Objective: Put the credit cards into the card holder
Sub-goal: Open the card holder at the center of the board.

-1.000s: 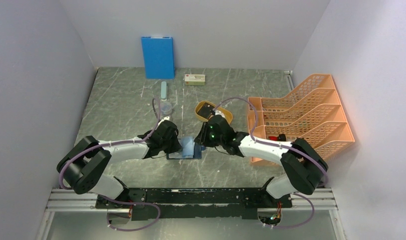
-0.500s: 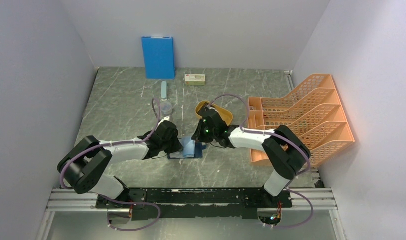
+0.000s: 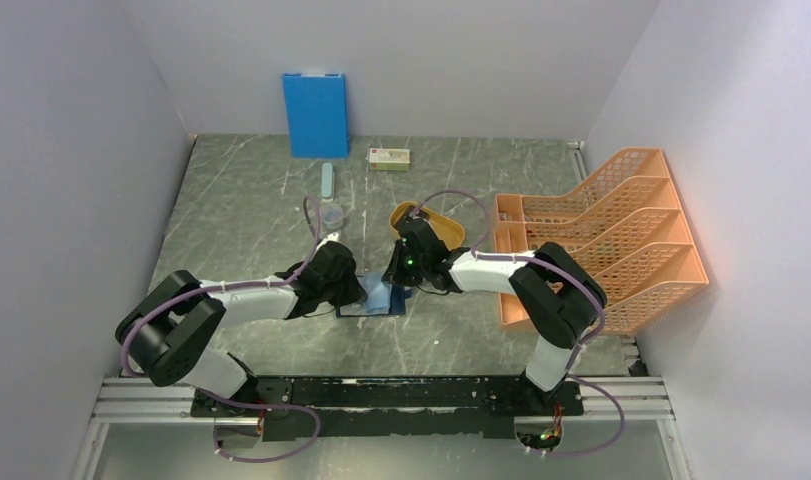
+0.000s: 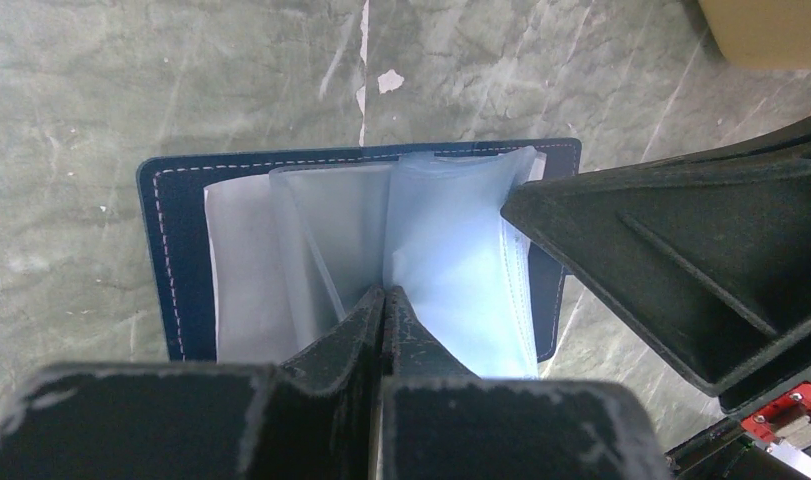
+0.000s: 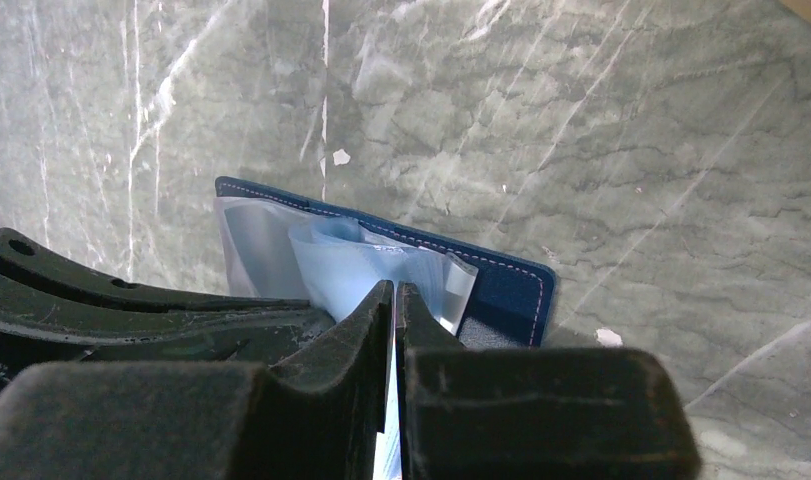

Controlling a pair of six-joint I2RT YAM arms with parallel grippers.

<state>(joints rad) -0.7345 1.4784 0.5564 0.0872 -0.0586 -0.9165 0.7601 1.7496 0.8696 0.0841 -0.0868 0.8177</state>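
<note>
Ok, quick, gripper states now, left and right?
Left gripper: closed, pinching a clear sleeve of the card holder.
Right gripper: closed on a thin pale sheet; sleeve or card cannot be told.

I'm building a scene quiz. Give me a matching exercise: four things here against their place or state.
Things:
1 card holder
2 blue board
3 orange file rack
4 yellow tray

Places or states:
A leans on the back wall
B stands by the right wall
C lies open, sleeves fanned
D sits just behind the card holder

Pairs: 1-C, 2-A, 3-B, 4-D
</note>
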